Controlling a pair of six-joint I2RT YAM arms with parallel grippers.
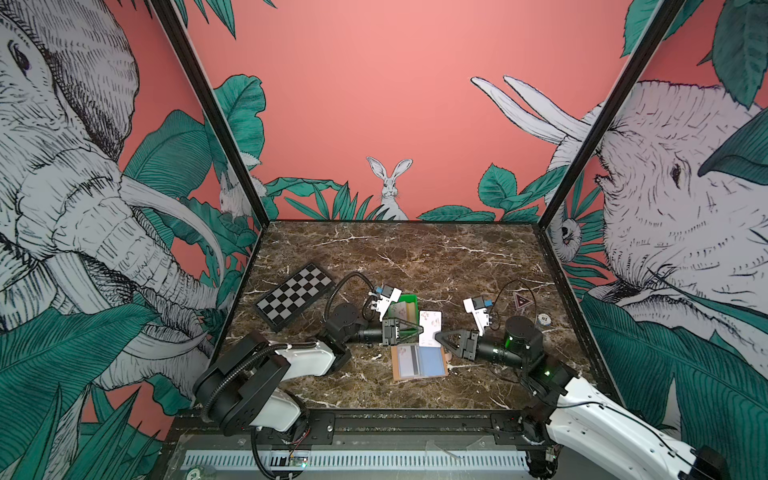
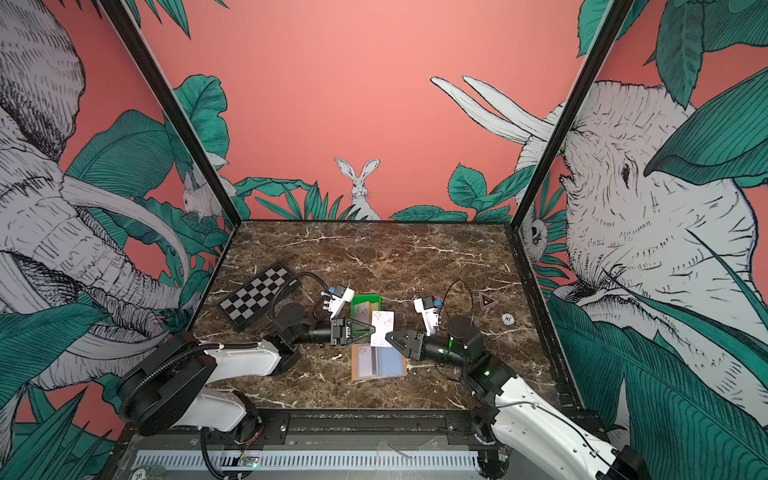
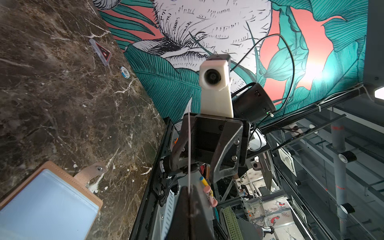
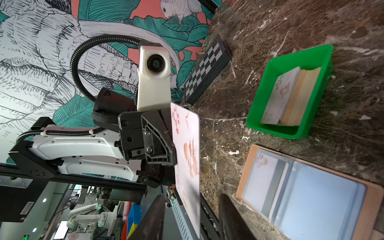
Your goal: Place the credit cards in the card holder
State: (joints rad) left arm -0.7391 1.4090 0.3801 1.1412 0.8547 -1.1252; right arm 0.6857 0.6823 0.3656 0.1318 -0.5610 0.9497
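Top views: left claw (image 1: 419,329) pinches a floral credit card (image 1: 430,328) upright in mid-air; right claw (image 1: 437,337) meets it from the opposite side, open card holder (image 1: 419,362) on the surface just below both. Left wrist: card edge-on (image 3: 189,149) between pressed-together jaws. Right wrist: right jaws spread either side of the card (image 4: 187,158), not gripping; green tray (image 4: 270,116) of spare cards beyond. Looks like a handover; next, right claw must back away, then left take the card to the holder.
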